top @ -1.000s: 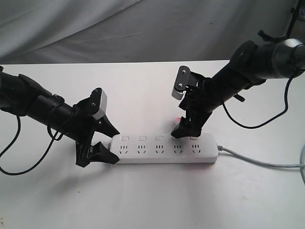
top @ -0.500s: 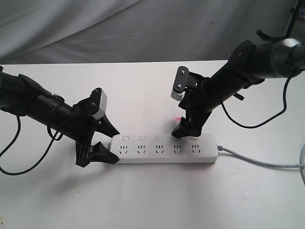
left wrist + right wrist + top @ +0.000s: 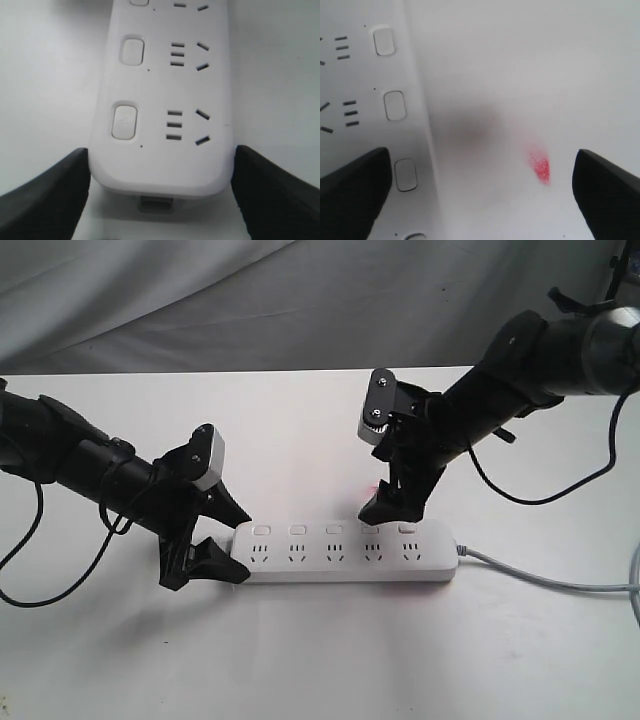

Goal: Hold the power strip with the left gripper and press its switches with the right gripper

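Note:
The white power strip [image 3: 345,554] lies lengthwise on the white table, its grey cord [image 3: 540,578] running off to the right. My left gripper [image 3: 226,540] grips the strip's left end, one black finger against each long side; the left wrist view shows that rounded end [image 3: 160,165] between the fingers [image 3: 50,195]. The switches [image 3: 330,530] sit in a row along the far edge. My right gripper [image 3: 384,504] hovers open just above the fourth switch. In the right wrist view, one finger [image 3: 355,190] is over the strip beside a switch [image 3: 406,175] and the other is over bare table.
A red glow [image 3: 540,166] shows on the table just behind the strip, also seen in the exterior view as a red spot [image 3: 374,487]. A grey cloth [image 3: 300,300] hangs behind the table. Another light cable [image 3: 635,585] lies at the right edge.
The right arm has risen slightly, its wrist block shifting up and a little left. The left arm and the strip have not moved.

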Action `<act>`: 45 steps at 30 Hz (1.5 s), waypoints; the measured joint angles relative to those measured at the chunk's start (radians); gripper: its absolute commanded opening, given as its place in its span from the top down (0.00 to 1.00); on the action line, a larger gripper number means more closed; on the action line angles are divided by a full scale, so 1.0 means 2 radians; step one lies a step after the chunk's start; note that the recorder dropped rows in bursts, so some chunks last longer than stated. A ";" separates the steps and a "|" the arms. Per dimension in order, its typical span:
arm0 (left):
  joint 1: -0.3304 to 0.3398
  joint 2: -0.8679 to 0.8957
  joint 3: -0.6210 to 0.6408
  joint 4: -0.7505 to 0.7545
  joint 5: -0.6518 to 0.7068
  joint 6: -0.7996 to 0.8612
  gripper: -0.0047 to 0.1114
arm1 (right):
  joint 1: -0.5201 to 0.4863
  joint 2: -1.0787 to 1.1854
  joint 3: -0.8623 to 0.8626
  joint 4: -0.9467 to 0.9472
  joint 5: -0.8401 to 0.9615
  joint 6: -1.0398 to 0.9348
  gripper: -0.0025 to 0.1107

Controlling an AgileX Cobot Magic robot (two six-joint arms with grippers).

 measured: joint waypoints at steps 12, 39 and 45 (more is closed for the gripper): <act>0.000 0.000 0.000 0.000 0.000 0.000 0.96 | -0.012 -0.010 0.000 -0.003 0.003 -0.003 0.19; 0.000 0.000 0.000 0.000 0.000 0.000 0.96 | -0.055 0.010 0.000 -0.006 0.047 -0.028 0.19; 0.000 0.000 0.000 0.000 0.000 0.000 0.96 | -0.055 0.019 0.000 -0.001 0.044 -0.030 0.19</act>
